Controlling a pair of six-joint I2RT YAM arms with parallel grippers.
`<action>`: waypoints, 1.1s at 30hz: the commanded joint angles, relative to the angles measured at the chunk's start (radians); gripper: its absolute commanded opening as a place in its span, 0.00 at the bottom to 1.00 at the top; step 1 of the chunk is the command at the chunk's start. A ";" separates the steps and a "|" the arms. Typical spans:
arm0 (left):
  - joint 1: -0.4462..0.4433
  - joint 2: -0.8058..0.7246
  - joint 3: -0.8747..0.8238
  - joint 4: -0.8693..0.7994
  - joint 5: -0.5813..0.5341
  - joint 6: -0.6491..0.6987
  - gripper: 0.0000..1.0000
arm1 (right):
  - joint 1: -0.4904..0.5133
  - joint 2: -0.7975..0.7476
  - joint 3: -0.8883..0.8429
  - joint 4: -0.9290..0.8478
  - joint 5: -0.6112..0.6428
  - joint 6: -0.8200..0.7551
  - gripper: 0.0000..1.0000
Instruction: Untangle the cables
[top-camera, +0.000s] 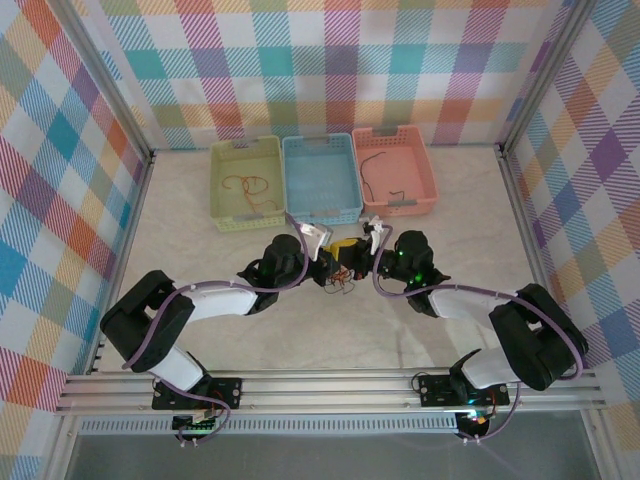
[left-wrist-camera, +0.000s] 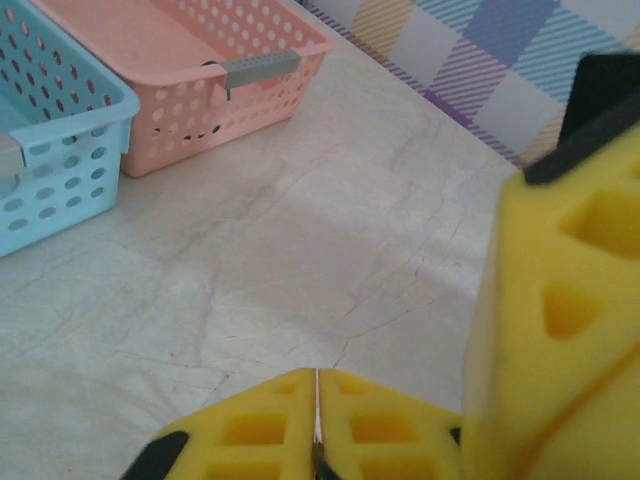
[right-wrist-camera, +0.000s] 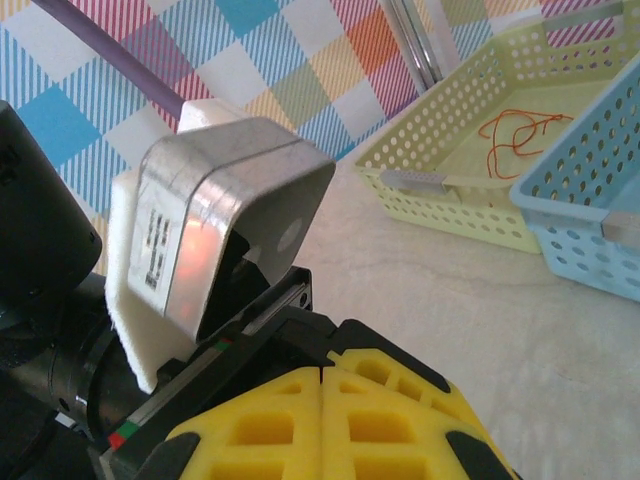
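A small tangle of thin cables (top-camera: 340, 283), red-orange and dark, hangs above the table between the two arms. My left gripper (top-camera: 333, 265) and right gripper (top-camera: 362, 262) meet just above it. In the left wrist view the left gripper (left-wrist-camera: 317, 372) has its yellow fingers pressed together, with a thin dark cable (left-wrist-camera: 319, 466) pinched low between them. The right gripper's yellow finger (left-wrist-camera: 560, 300) stands close on the right. The right gripper (right-wrist-camera: 321, 370) is shut, and nothing shows between its pads. A red-orange cable (right-wrist-camera: 515, 138) lies in the yellow-green basket (top-camera: 222, 190), a black cable (top-camera: 372, 188) in the pink basket (top-camera: 420, 170).
Three baskets stand in a row at the back: yellow-green, light blue (top-camera: 320, 178) and pink. The left wrist's camera housing (right-wrist-camera: 220, 220) sits right in front of the right gripper. Checked walls close in the table on three sides.
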 joint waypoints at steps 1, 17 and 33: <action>-0.008 -0.051 -0.013 0.064 -0.039 -0.006 0.00 | 0.010 0.009 0.027 -0.023 -0.031 -0.008 0.00; -0.009 -0.374 -0.042 -0.186 -0.176 -0.119 0.00 | 0.023 -0.070 -0.043 0.023 -0.021 -0.196 0.48; -0.019 -0.385 0.003 -0.252 -0.023 -0.171 0.00 | 0.095 -0.010 -0.022 0.041 -0.058 -0.316 0.49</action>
